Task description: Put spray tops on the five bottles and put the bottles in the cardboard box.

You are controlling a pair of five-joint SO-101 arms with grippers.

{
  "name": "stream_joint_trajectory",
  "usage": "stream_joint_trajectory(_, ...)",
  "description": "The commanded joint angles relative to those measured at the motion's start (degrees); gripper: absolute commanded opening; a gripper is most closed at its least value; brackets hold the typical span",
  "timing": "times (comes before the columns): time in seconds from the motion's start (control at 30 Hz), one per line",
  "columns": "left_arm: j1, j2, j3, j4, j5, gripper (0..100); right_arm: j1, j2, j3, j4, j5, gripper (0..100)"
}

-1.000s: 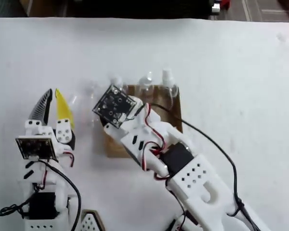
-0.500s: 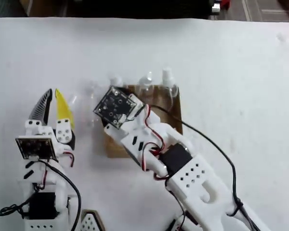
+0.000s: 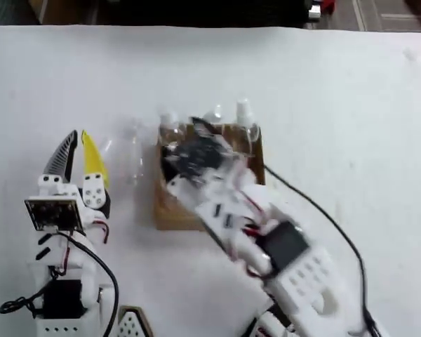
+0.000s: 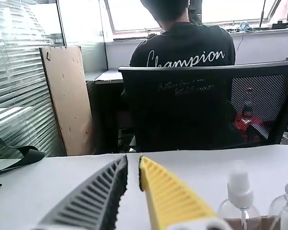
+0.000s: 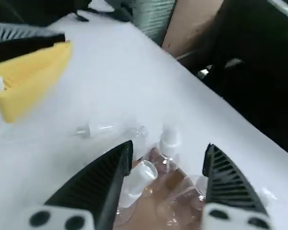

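— Right gripper [image 5: 169,143] first: we see its 2 black fingers [image 5: 103,179] spread wide with nothing between them, and it hangs just over the cardboard box [image 3: 167,210], above the bottles [image 3: 251,135] inside.
— And the left gripper [image 4: 133,162]?
— We find it clenched on nothing: 1 grey finger and 1 yellow finger, ribbed on their inner faces, with a thin slit between them. It sits over the white table [image 3: 337,91], to the left of the box and apart from it.
— How do the bottles look to us?
— Clear plastic, so see-through that the brown cardboard shows behind them, with rounded shoulders under narrow necks. In the high view we count 3 white spray tops [image 3: 243,109] in a row along the far edge of the box, on bottles standing inside it.
— Are they all upright?
— In the box, yes. From the right wrist we see 1 upright bottle [image 5: 134,184] in the box, its white top pointing away from the near finger, just beside another upright one.
— Anything outside the box?
— 1 lying bottle [image 3: 130,151], clear like the others, rests on its side on the table between the left gripper and the box, near the box's left wall. We cannot tell whether it carries a top.
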Motion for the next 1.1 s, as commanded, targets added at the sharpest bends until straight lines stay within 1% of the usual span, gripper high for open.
stream_joint_trajectory(0.0, -0.48, -0.31, -0.44, -1.41, 0.7, 5, 4.44, -11.74, -3.6, 8.75, -0.62, 21.2)
stream_joint_trajectory(0.1, -0.48, -0.31, -0.18, -1.32, 0.7, 5, 7.16, -17.71, 1.49, 11.91, -3.69, 21.2)
stream_joint_trajectory(0.2, -0.31, -0.31, 0.97, -1.76, 0.7, 5, 11.38, -22.9, 8.26, 12.0, -5.36, 21.2)
stream_joint_trajectory(0.3, -0.22, -0.31, 1.14, -1.76, 0.7, 5, 16.48, -27.82, 14.68, 11.82, -5.36, 21.2)
stream_joint_trajectory(0.43, -0.22, -0.31, 1.14, -1.49, 0.7, 5, 20.62, -34.86, 24.18, 9.54, -5.36, 20.1)
stream_joint_trajectory(0.5, -0.22, -0.31, 1.14, -1.49, 0.7, 5, 21.41, -38.73, 29.98, 6.81, -5.36, 14.0)
stream_joint_trajectory(0.6, -0.22, -0.31, 1.14, -1.41, 0.7, 5, 21.49, -44.62, 39.82, 0.75, -4.92, 0.9)
stream_joint_trajectory(0.73, -0.22, -0.31, 2.02, -1.85, 0.62, 5, 21.49, -49.8, 48.35, -4.26, -4.84, 5.6)
stream_joint_trajectory(0.9, -0.22, -0.31, 2.29, -2.99, 0.35, 5, 21.49, -48.4, 49.14, -5.93, -4.84, 2.6)
stream_joint_trajectory(1.07, -0.4, -0.31, 1.49, -2.64, 0.44, 5, 21.49, -48.66, 49.49, -5.58, -4.84, 2.2)
